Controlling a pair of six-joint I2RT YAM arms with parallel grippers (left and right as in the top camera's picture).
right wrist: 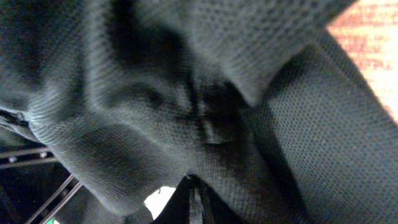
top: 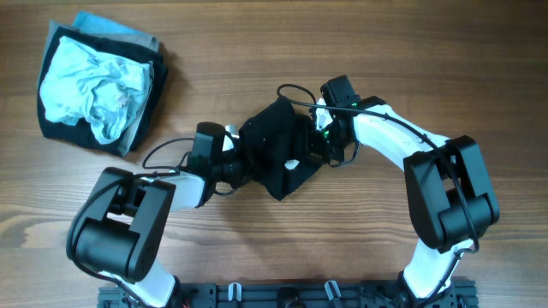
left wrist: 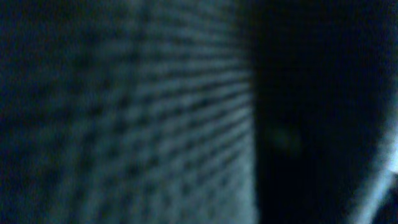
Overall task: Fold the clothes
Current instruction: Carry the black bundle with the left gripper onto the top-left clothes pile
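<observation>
The right pincer (top: pixel 324 141) is closed, its tips against the black T-shirt (top: pixel 272 141). In its wrist view, folds of the cloth gather at one spot above the fingers' dark tips. The left pincer (top: pixel 238 164) pushes into the shirt's opposite edge. Its camera sees only blurred weave, so I cannot tell whether it is apart or together. The shirt is bunched between both arms at the middle of the wooden table (top: pixel 368 43). A small white label (top: pixel 292 164) shows near the shirt's lower edge, too small to read. A black cable (top: pixel 291 91) loops over the shirt's top. Well apart, at the table's far left corner, lies a pile of clothes (top: pixel 98 85), pale blue over black.
</observation>
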